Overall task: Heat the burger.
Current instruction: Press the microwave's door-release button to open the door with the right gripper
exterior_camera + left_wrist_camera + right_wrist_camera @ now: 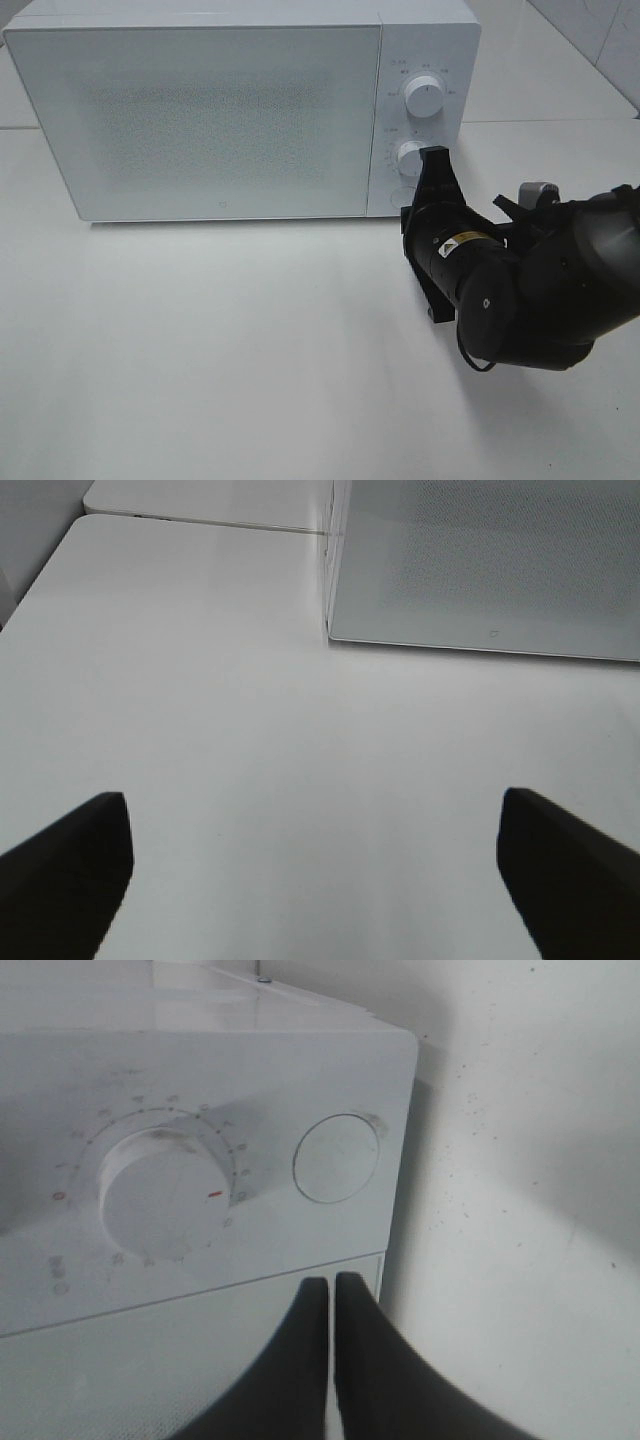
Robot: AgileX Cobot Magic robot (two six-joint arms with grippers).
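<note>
The burger is out of sight, presumably behind the closed door of the microwave point(200, 110) at the tabletop's point(250, 380) far edge. The right gripper point(434, 158), jaws pressed together into one blunt tip, points at the panel by the lower knob point(165, 1195) and round button point(337, 1158), apparently to work a control. The left gripper point(312, 810) hangs wide open and empty, off the microwave's left front corner.
</note>
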